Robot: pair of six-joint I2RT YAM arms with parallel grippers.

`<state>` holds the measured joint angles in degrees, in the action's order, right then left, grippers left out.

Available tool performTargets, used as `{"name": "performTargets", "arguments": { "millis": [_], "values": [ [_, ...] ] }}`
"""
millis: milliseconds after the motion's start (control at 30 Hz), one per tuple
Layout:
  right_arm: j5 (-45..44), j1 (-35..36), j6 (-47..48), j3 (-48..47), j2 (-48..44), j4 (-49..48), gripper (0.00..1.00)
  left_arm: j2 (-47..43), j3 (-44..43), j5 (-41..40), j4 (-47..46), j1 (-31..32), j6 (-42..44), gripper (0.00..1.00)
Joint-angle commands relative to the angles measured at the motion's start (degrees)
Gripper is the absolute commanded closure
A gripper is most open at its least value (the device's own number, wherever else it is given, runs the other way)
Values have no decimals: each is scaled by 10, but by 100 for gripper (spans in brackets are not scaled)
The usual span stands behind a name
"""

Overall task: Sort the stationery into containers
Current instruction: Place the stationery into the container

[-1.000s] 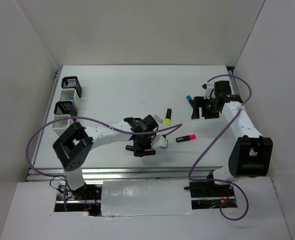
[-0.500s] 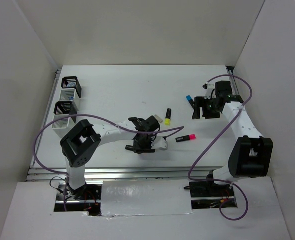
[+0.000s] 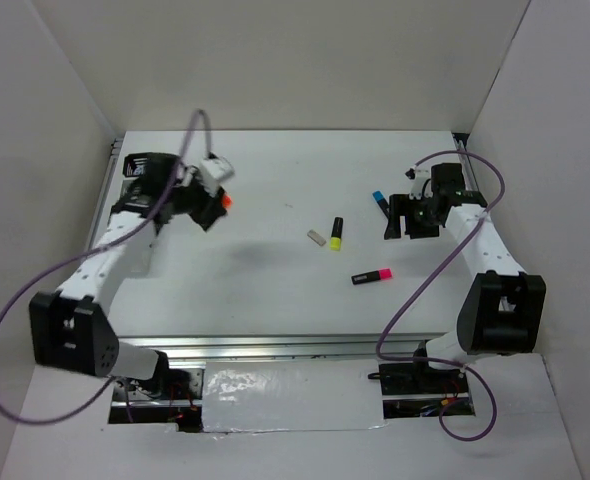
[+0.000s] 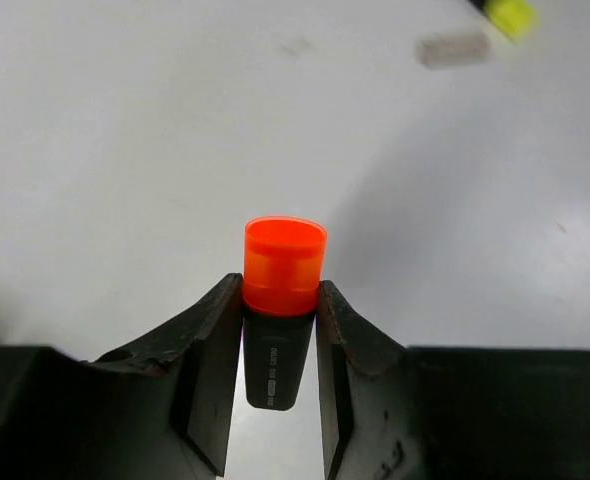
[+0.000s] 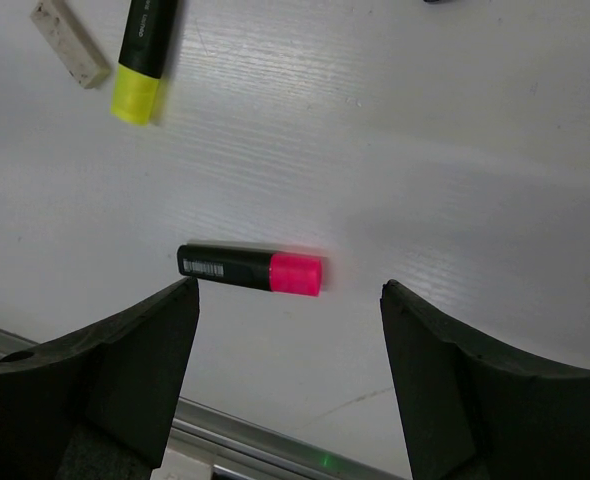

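Orange highlighter (image 4: 280,313), cap forward, along left gripper (image 4: 280,290)

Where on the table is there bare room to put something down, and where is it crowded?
Bare: the wide patch of the table between the left gripper, holding the orange highlighter, and the eraser; also the far strip by the back wall. Crowded: the right side, with the yellow highlighter, pink highlighter, blue highlighter and the right gripper.
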<state>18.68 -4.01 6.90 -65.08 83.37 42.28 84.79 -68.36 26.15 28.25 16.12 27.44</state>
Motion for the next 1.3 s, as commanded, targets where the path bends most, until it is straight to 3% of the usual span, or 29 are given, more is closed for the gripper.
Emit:
{"name": "performTargets", "arguments": {
  "millis": [0,33,133,267,367,500,533,600,733,867,1100,1200,1267],
  "values": [
    [8,0,-6,6,3,-27,20,-112,41,164,-123,-105,-96,100],
    [8,0,-6,7,5,-30,20,-125,49,177,-143,-157,-106,100],
    [10,-1,-5,10,10,-35,20,-151,59,187,-163,-236,-108,100],
    [10,1,-7,10,14,-39,21,-112,31,195,-139,-323,-110,100],
    [7,1,-7,11,14,-41,20,-70,24,269,-160,-421,-139,100],
    [4,1,-7,8,19,-38,21,18,-9,382,-189,-489,-164,100],
    [3,1,-7,7,20,-37,21,31,-10,395,-211,-510,-203,100],
    [2,1,-6,4,21,-36,21,60,-6,406,-257,-524,-256,100],
    [2,1,-8,4,21,-37,21,60,24,372,-373,-538,-253,100],
    [0,1,-10,10,17,-40,21,58,47,343,-426,-543,-250,100],
    [-4,1,-9,5,21,-36,21,86,59,314,-470,-544,-237,90],
    [-7,2,-8,0,21,-33,21,96,63,314,-479,-547,-238,77],
    [-7,2,-8,0,23,-33,21,98,70,315,-486,-547,-237,74]
  ]
}}
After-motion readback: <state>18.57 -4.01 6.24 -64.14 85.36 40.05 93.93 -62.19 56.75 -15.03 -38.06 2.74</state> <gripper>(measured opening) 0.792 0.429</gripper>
